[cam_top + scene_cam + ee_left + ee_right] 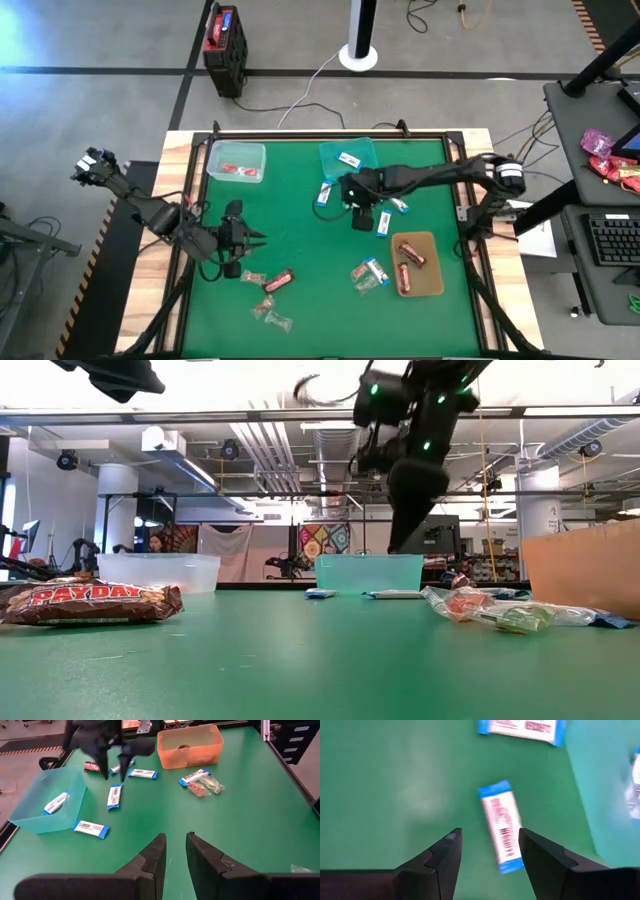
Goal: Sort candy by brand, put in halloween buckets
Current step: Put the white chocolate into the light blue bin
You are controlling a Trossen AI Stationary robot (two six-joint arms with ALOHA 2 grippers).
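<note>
My right gripper (490, 840) is open and hangs above the table near the teal bucket (348, 156), fingers pointing down, also in the left wrist view (113, 767). A white-and-blue packet (502, 832) lies flat below and between its fingers, untouched. Another packet (349, 159) lies in the teal bucket. The mint bucket (237, 160) holds red-pink twists, and the amber tray (417, 263) holds dark bars. My left gripper (175, 852) is open a little and waits over the table's left half (258, 238), touching nothing.
Loose candy lies on the green mat: white-and-blue packets (325, 193) (385, 222) (400, 205) (375, 270), dark bars (278, 283) (90, 603), clear twists (262, 308) (278, 321) (363, 280). A raised frame (466, 180) edges the mat. Bare mat (290, 235) lies between the arms.
</note>
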